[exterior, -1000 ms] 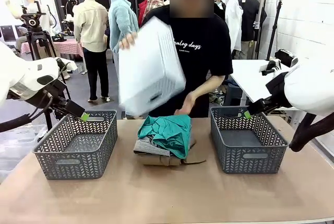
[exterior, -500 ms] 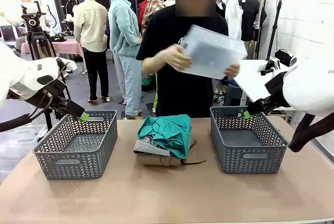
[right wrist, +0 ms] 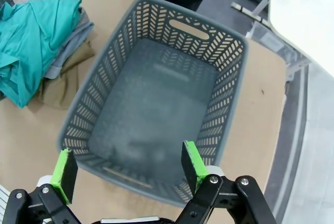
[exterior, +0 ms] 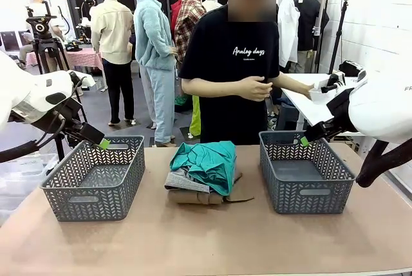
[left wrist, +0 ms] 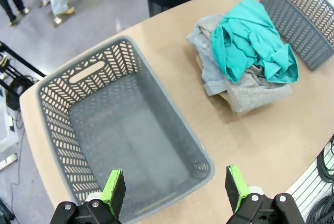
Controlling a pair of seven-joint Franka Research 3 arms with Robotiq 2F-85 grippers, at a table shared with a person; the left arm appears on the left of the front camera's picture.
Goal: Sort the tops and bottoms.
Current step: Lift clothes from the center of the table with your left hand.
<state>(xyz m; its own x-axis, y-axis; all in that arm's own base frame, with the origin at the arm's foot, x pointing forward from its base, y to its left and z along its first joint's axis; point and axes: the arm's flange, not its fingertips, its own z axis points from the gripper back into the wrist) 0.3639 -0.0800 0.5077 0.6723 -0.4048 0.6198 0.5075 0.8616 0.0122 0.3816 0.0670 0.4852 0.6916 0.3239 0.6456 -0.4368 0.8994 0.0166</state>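
The left gripper hangs with its green pads spread wide and nothing between them, above the left basket. The right gripper is spread just as wide and just as bare over the right basket. Between the two baskets, apart from both walls with a strip of bare table on either side, lies the pile. The teal top is draped uppermost, the grey top is under it and the tan top is at the bottom, on the board. The pale denim bottoms are tucked in under the teal, their hem showing toward the left basket. The whole near edge of the table is open. A person stands at the far edge behind the pile with one hand up at the chest and the other reaching out to the white surface at the right, both off the table. The black T-shirt reads "Analog days" in white script. The line below it is too small to read.
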